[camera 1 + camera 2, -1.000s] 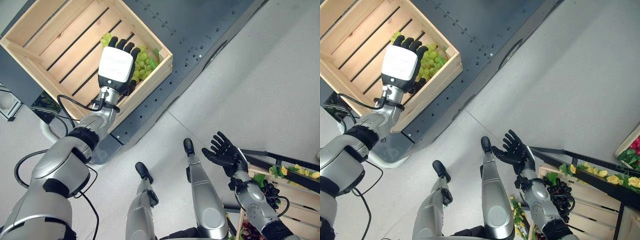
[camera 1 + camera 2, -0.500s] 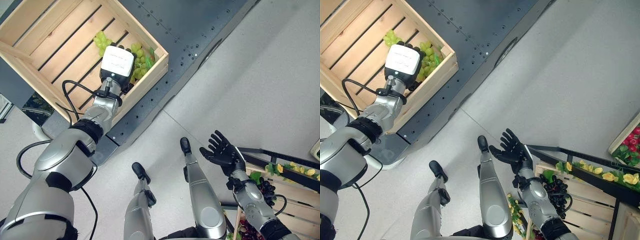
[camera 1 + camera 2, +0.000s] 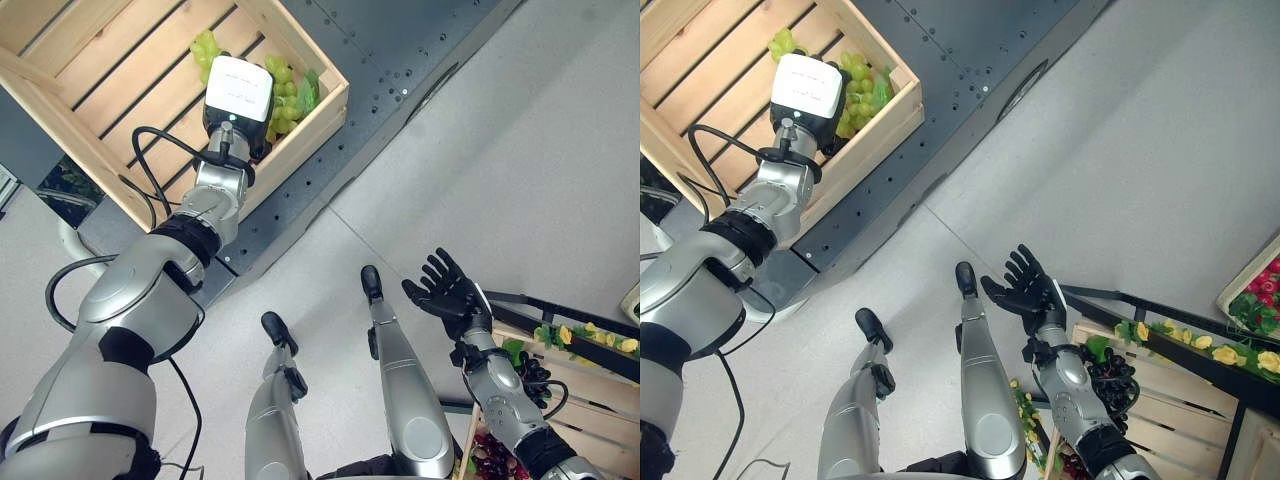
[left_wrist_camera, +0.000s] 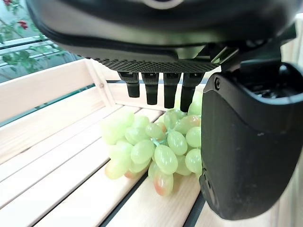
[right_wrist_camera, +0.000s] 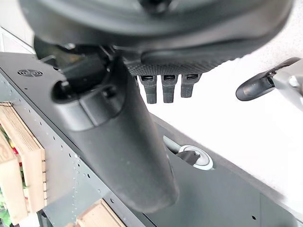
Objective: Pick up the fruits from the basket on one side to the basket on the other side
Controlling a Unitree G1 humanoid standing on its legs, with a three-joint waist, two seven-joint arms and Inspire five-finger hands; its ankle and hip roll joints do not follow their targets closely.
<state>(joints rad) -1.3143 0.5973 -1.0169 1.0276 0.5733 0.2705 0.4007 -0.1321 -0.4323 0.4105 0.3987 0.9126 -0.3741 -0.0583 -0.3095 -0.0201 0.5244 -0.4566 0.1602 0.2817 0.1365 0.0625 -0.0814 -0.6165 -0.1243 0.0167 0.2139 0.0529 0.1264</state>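
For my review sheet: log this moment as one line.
left hand: open over green grapes lying in wooden crate | right hand: open, idle above floor | grapes not gripped

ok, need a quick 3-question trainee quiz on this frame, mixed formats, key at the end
1. True or false: the bunch of green grapes lies on the slatted floor of the light wooden crate.
2. Multiple choice: where is the left hand? A) over the grey floor B) above the green grapes inside the wooden crate C) on the dark grape bunch
3. Fill in: the right hand is held palm inward over the grey floor with its fingers ____ and holding nothing.

Key: 1 true; 2 B; 3 open (spread). In the left wrist view the left hand's fingers hang straight above the grapes, not closed on them.
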